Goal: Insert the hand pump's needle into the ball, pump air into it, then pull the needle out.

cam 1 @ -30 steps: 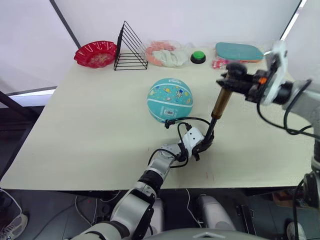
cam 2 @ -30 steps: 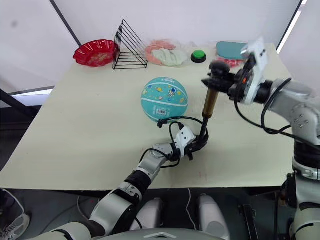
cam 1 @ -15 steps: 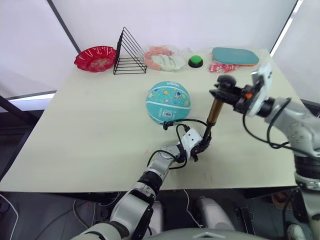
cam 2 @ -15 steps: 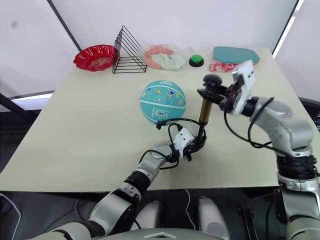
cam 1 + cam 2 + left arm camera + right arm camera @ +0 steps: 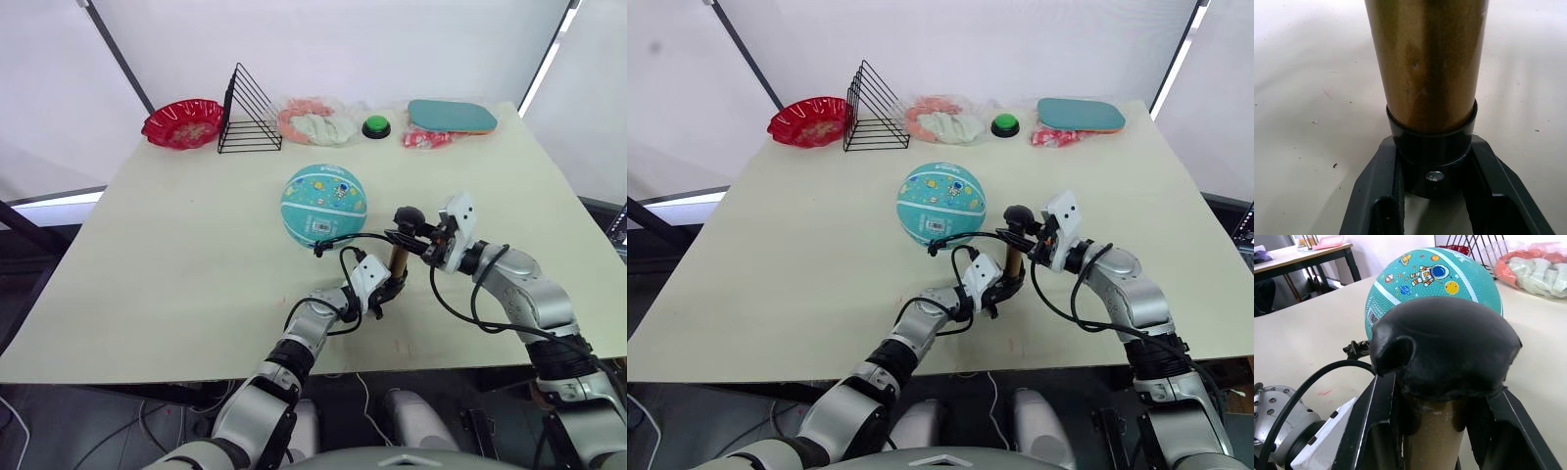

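While the hand pump (image 5: 397, 266) stands upright on the bench (image 5: 176, 255), we hold it with both arms. Our left end effector (image 5: 1432, 196) is closed on its black bottom end. Our right end effector (image 5: 419, 231) grips the black T-handle (image 5: 1442, 345) at the top. The ball (image 5: 324, 204) sits just beyond the pump, a little to the left. A thin black hose (image 5: 355, 237) curves from the pump to the near side of the ball.

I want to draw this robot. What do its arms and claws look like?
Both arms are silvery-grey metal tubes with rounded joints and loose black cables looping along them. A white boxy block sits at each wrist. The left gripper and right gripper each have two flat black fingers.
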